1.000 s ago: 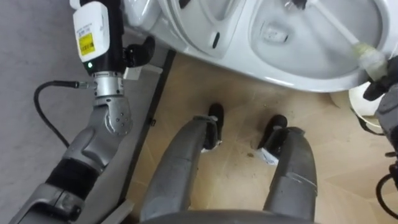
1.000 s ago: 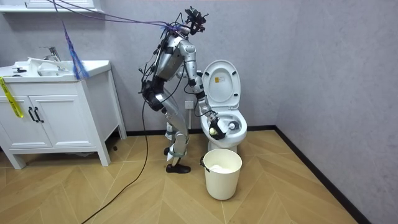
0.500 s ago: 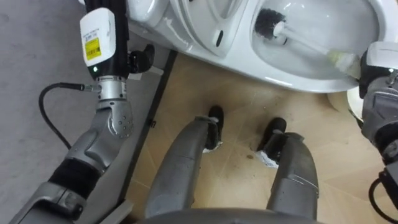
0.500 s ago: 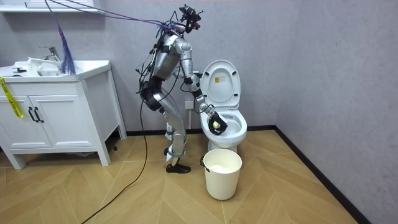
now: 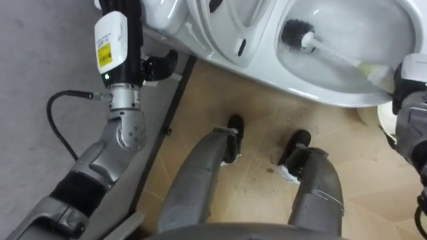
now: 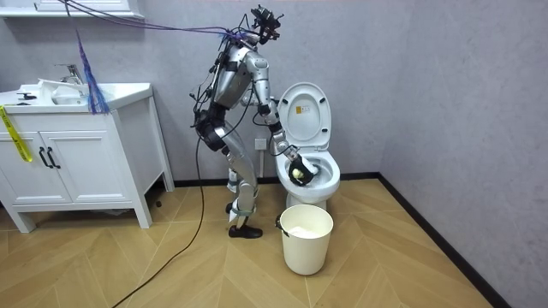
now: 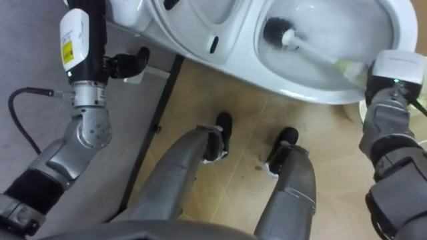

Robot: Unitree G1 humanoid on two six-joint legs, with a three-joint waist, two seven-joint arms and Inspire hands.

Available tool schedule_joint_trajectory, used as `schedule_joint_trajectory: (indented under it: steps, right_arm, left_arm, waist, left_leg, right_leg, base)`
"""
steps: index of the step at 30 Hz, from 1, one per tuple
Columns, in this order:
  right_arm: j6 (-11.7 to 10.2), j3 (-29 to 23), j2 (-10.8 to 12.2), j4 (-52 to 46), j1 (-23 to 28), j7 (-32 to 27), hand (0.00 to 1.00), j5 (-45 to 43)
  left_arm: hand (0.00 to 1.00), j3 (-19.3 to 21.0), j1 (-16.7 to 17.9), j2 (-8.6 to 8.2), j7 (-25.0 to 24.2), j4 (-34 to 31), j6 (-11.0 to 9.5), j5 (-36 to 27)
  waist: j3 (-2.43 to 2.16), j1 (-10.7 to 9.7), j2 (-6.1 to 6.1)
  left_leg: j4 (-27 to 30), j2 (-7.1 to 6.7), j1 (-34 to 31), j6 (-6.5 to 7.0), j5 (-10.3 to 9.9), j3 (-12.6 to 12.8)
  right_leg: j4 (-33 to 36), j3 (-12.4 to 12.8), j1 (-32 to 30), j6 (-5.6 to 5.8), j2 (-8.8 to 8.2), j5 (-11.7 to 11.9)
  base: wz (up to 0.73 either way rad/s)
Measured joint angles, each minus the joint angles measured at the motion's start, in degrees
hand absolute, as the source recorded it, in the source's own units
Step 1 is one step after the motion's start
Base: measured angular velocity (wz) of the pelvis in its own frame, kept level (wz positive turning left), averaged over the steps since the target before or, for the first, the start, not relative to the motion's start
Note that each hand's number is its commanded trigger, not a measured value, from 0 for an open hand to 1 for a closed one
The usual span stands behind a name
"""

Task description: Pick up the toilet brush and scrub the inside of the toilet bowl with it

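I stand facing the white toilet (image 5: 313, 93), whose lid (image 6: 306, 115) is raised. The toilet brush (image 5: 295, 33) has its dark bristle head down inside the bowl, against the wet left part. Its white shaft runs right to a pale green grip. My right hand (image 5: 408, 83) is at the bowl's right rim, shut on that grip; in the room view the right hand (image 6: 296, 174) sits over the toilet (image 6: 318, 185) with the green grip in it. The brush (image 7: 275, 30) looks the same in the right eye view, held by the right hand (image 7: 393, 73). My left forearm rises along the toilet's left side and leaves the top edge.
A white bucket (image 6: 306, 235) stands on the wood floor beside my right foot, its rim (image 5: 383, 123) just under the bowl. A grey wall lies close on my left. A white vanity (image 6: 77, 145) with a sink stands a few steps behind me.
The brush head has swept from the far part of the bowl toward its left, nearer side. My right hand has shifted a little with it.
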Motion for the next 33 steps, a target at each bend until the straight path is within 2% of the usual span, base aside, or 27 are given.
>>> schedule_joint_trajectory:
  steps: [2, 4, 7, 9, 10, 12, 14, 15, 16, 17, 19, 21, 24, 29, 31, 33]
  right_arm:
    - [-1.77, -3.48, 0.00, 0.55, -0.48, 1.28, 1.00, 1.26]
    - [-2.39, -4.79, -0.01, 0.82, -0.79, 2.23, 1.00, -1.73]
    - [-2.56, -5.29, -0.01, 1.81, -1.51, 2.91, 1.00, -10.71]
    - [-1.90, -3.85, -0.07, 2.13, -1.55, 3.01, 1.00, -20.97]
    - [-1.53, -2.95, -0.18, 2.09, -1.56, 3.02, 1.00, -23.23]
    - [1.26, 1.30, -1.41, 1.97, -1.07, 3.20, 1.00, -30.63]
    - [2.99, 3.58, -2.08, 1.33, -0.53, 3.25, 1.00, -31.08]
    - [3.70, 4.13, -2.15, 0.65, -0.58, 3.39, 1.00, -31.14]
    - [4.78, 4.93, -2.52, -0.16, -0.49, 3.55, 1.00, -31.50]
    - [5.22, 5.16, -2.57, -0.49, -0.37, 3.65, 1.00, -31.74]
    - [6.49, 5.26, -1.54, -1.11, 0.65, 3.62, 1.00, -31.93]
    - [8.30, 5.21, 0.17, -1.12, 1.84, 3.14, 1.00, -32.91]
    - [9.64, 5.21, 1.96, -1.26, 3.00, 2.74, 1.00, -34.50]
    - [10.12, 3.53, 5.33, -2.25, 6.70, 2.91, 1.00, -33.87]
    - [10.23, 3.65, 5.56, -2.52, 6.75, 3.03, 1.00, -32.80]
    - [10.17, 3.91, 4.74, -2.20, 5.50, 4.15, 1.00, -31.75]
  left_arm:
    - [0.00, 1.07, 0.73, 0.06, -0.02, -1.14, 0.07, 1.55]
    - [0.00, 2.14, 1.06, -0.16, -0.09, -1.54, 0.26, 3.97]
    - [0.00, 2.44, 1.05, -0.66, -0.43, -1.51, 1.18, 6.16]
    - [0.00, 2.40, 1.04, -0.90, -1.12, -1.34, 1.63, 7.10]
    - [0.00, 2.38, 1.02, -0.90, -1.25, -1.37, 1.63, 7.14]
    - [0.00, 1.56, 0.95, -0.88, -1.87, -1.45, 1.61, 7.07]
    - [0.00, 1.07, 0.89, -0.87, -2.23, -1.46, 1.62, 7.02]
    - [0.00, 0.81, 0.85, -0.97, -2.22, -1.32, 1.64, 6.93]
    - [0.00, 0.35, 0.82, -1.46, -2.23, -1.14, 1.74, 6.41]
    - [0.00, 0.18, 0.87, -1.56, -2.23, -1.03, 1.74, 6.04]
    - [0.00, -0.12, 1.42, -1.70, -2.68, -1.05, 1.64, 3.90]
    - [0.00, -0.09, 2.58, -2.47, -2.89, -0.83, 1.76, 1.94]
    - [0.00, 0.46, 4.47, -3.29, -2.43, 0.31, 1.32, 1.82]
    - [0.00, 1.46, 6.92, -3.54, -1.79, 0.76, -0.54, -0.63]
    - [0.00, 2.09, 7.30, -3.54, -1.36, 0.55, -1.01, -2.04]
    - [0.00, 1.96, 6.86, -3.39, -1.46, 0.06, -0.96, -3.31]
  waist:
    - [0.00, -1.11, -0.60]
    - [-0.02, -2.27, -1.20]
    - [-0.04, -2.06, -1.22]
    - [-0.09, -2.02, -1.14]
    - [-0.08, -1.81, -1.14]
    - [-0.17, -0.19, -0.96]
    - [-0.22, 1.25, -0.77]
    - [-0.21, 1.43, -0.16]
    - [-0.26, 1.51, 1.11]
    - [-0.39, 1.84, 1.56]
    - [-0.50, 2.66, 2.26]
    - [-0.73, 2.19, 3.09]
    - [-1.19, 0.79, 4.19]
    - [-1.25, -1.36, 4.29]
    - [-1.31, -0.95, 4.40]
    - [-1.18, -0.30, 4.22]
  left_leg:
    - [0.20, -0.76, -0.89, 0.38, 0.26, 0.03]
    - [0.53, -1.55, -1.70, 0.73, 0.60, 0.13]
    - [1.89, -1.67, -2.43, 1.17, 0.37, 0.28]
    - [2.26, -2.20, -2.44, 1.42, 0.22, 0.44]
    - [2.25, -2.21, -2.42, 1.45, 0.20, 0.45]
    - [2.41, -1.82, -2.26, 1.62, 0.09, 0.87]
    - [2.32, -1.22, -2.02, 1.52, 0.01, 0.81]
    - [2.29, -1.01, -1.86, 1.39, -0.05, 0.54]
    - [2.23, -0.72, -1.67, 1.29, -0.08, 0.05]
    - [2.06, -0.56, -1.50, 1.24, -0.10, 0.04]
    - [0.98, -0.47, -0.24, 0.92, -0.09, 0.14]
    - [-0.58, -0.22, 1.76, 0.51, -0.09, 0.05]
    - [-1.85, 0.18, 3.34, -0.04, -0.29, -0.58]
    - [-3.40, 0.90, 5.93, -0.52, -0.07, -0.43]
    - [-3.15, 1.65, 5.76, -0.57, -0.09, 0.29]
    - [-2.72, 1.82, 5.50, -0.57, -0.09, 0.28]
  right_leg:
    - [1.17, -0.21, -1.13, 0.00, -1.20, -0.27]
    - [2.48, -0.23, -2.20, 0.08, -2.42, -0.62]
    - [3.23, 0.09, -2.91, 0.29, -2.66, -0.69]
    - [3.92, 0.36, -3.16, 0.57, -3.21, -0.81]
    - [3.85, 0.47, -3.16, 0.63, -3.14, -0.76]
    - [3.54, 0.69, -3.01, 0.73, -2.79, -0.52]
    - [2.62, 0.63, -2.53, 0.62, -1.93, -0.13]
    - [2.28, 0.67, -2.13, 0.71, -1.39, -0.09]
    - [1.39, -0.02, -1.18, 0.78, -0.93, -0.03]
    - [0.88, -0.11, -0.83, 0.82, -0.58, 0.08]
    - [-0.51, -0.23, 0.36, 0.64, 0.07, 0.39]
    - [-1.85, -0.52, 2.31, 0.59, 0.57, 0.42]
    - [-3.49, -1.78, 4.58, 0.29, 1.06, 0.19]
    - [-5.70, -1.64, 7.71, 0.35, 2.50, -0.33]
    - [-6.25, -1.71, 7.94, 0.12, 2.87, -0.21]
    - [-6.04, -1.67, 7.75, -0.06, 2.93, -0.30]
  base:
    - [0.17]
    - [0.21]
    - [-0.05]
    - [0.00]
    - [-0.04]
    - [-0.11]
    - [-0.12]
    - [-0.04]
    - [0.04]
    - [-0.06]
    - [-0.12]
    - [0.00]
    - [0.06]
    - [0.11]
    - [-0.07]
    - [-0.02]
